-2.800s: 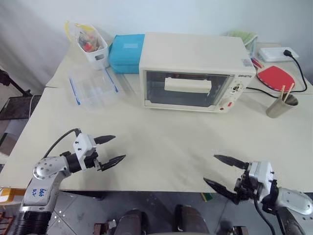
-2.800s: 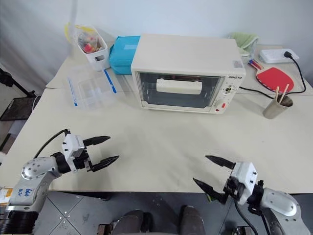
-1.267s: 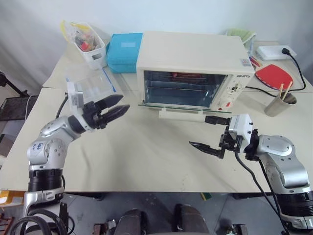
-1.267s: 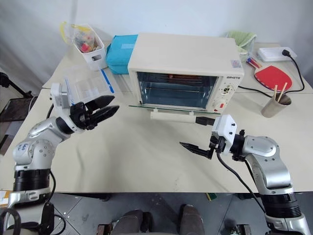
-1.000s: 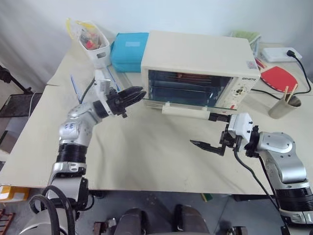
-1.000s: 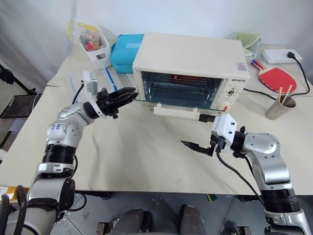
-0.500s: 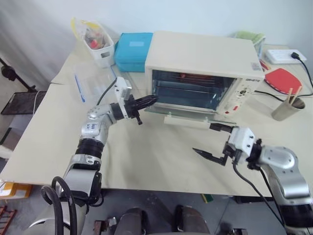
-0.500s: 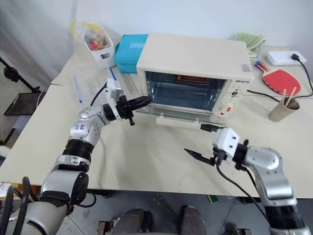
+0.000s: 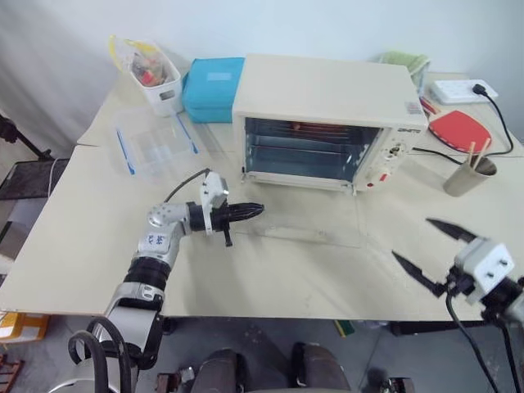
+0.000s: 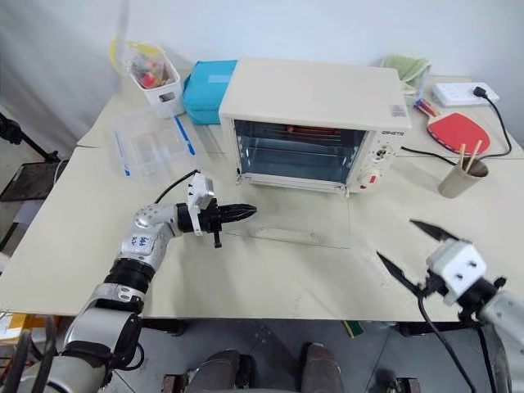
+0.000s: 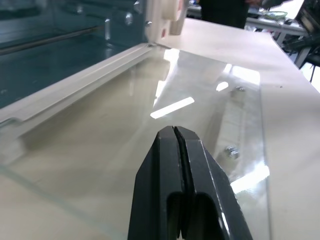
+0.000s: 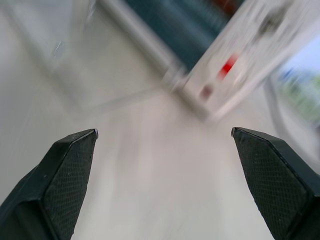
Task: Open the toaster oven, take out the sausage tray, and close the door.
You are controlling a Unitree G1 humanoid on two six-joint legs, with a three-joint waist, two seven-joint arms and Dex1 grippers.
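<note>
The cream toaster oven [image 9: 327, 90] stands at the table's middle back with its inside open to view. Its glass door [image 9: 315, 223] lies folded down flat over the table. Red sausages [image 9: 321, 127] show high inside the oven; the sausage tray under them is barely visible. My left gripper [image 9: 252, 210] is shut on nothing, its tips over the door's left end; in the left wrist view its fingers [image 11: 175, 150] are pressed together just above the glass. My right gripper [image 9: 411, 238] hangs open over the table's front right, apart from the door.
A teal box [image 9: 211, 88], a white bin [image 9: 151, 75] and a clear plastic container [image 9: 155, 143] stand left of the oven. A red paddle [image 9: 460, 129], a cup with sticks [image 9: 471, 176] and a cabled power strip [image 9: 463, 88] are at the right.
The door has dropped from half open to flat. My left gripper sank with it, staying shut. My right arm drew back to the front right, still open.
</note>
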